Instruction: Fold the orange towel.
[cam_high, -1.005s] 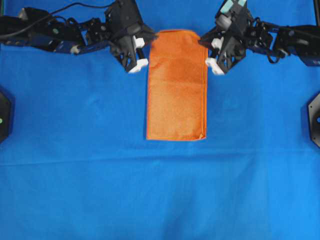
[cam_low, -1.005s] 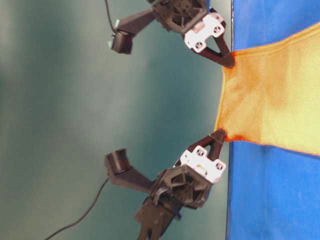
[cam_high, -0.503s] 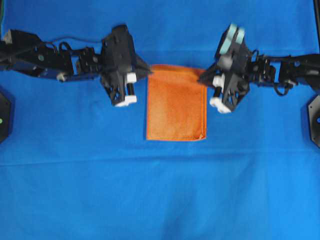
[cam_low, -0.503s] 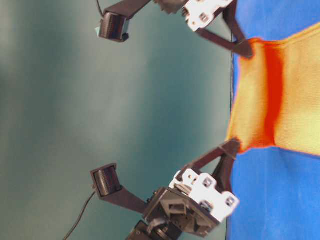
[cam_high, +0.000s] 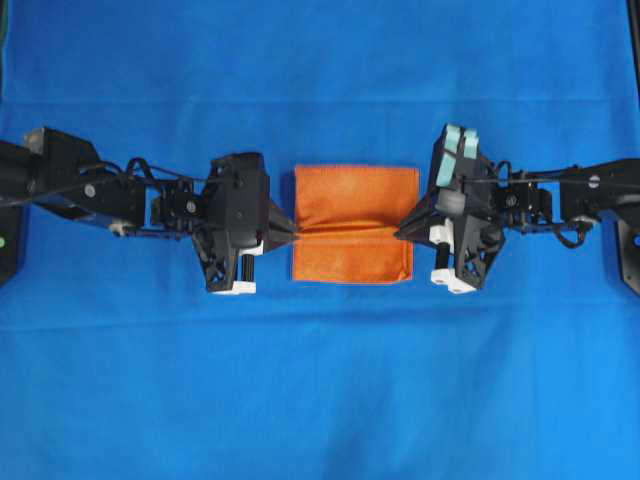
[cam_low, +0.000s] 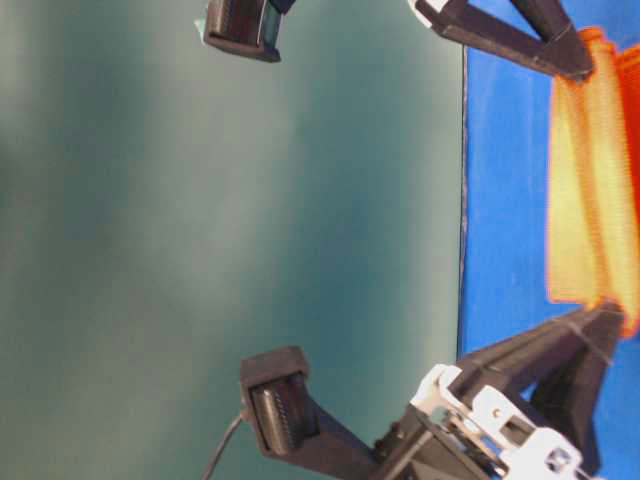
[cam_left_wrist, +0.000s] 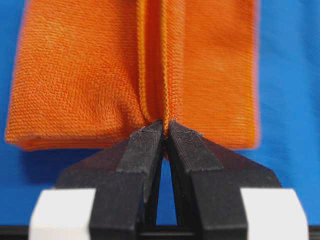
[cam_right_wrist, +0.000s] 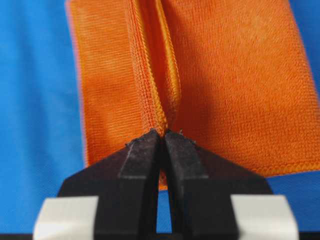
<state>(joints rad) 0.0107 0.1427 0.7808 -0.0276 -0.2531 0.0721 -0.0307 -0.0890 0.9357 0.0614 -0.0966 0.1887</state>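
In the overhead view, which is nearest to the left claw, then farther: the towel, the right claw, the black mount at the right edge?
1. Towel: pinched by the left claw at its left edge.
2. Right claw: across the towel, at its right edge.
3. Black mount: far right edge.

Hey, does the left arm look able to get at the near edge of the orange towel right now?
Probably not yet. The left gripper is shut on the orange towel, pinching a raised edge opposite the right gripper. The near edge lies uncovered on the blue cloth, but the gripper would have to let go first.
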